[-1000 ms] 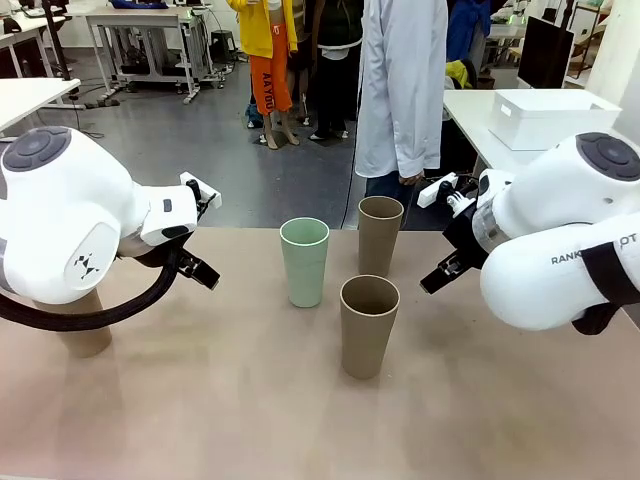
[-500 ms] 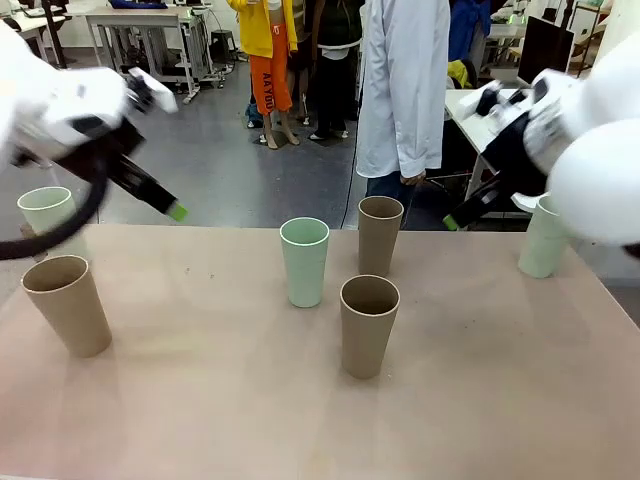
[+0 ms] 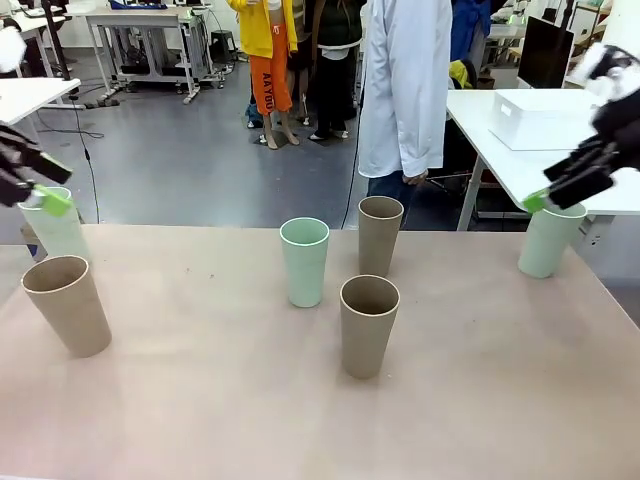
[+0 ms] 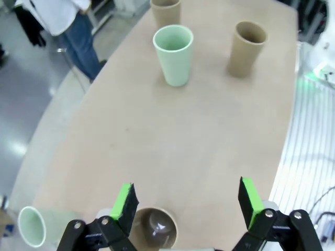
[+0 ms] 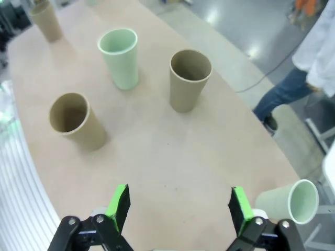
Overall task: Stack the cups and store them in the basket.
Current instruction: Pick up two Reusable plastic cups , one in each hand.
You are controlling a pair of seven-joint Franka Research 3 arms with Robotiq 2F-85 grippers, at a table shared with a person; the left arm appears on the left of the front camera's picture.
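Three cups stand mid-table: a mint green cup [image 3: 304, 262] [image 4: 174, 55] [image 5: 120, 57], a brown cup [image 3: 380, 235] [image 5: 189, 79] behind it, and another brown cup [image 3: 369, 325] [image 4: 248, 48] [image 5: 77, 120] in front. At the left edge are a brown cup [image 3: 67, 305] [image 4: 153, 227] and a mint cup [image 3: 55, 225] [image 4: 32, 226]. A mint cup [image 3: 547, 240] [image 5: 288, 201] stands far right. My left gripper [image 3: 40, 192] [image 4: 187, 201] hangs open above the left brown cup. My right gripper [image 3: 550, 192] [image 5: 180, 208] is open beside the right mint cup. The white basket [image 3: 545, 130] sits on the neighbouring table, back right.
A person in a white coat [image 3: 405, 90] stands at the far side, behind the rear brown cup. Bare tabletop [image 3: 200, 400] stretches between the middle cups and the outer ones. Other tables and people are farther back.
Both arms have risen and swung outward from beside the middle cups to the table's left and right ends. The outer cups they covered are now in view. No cup has moved.
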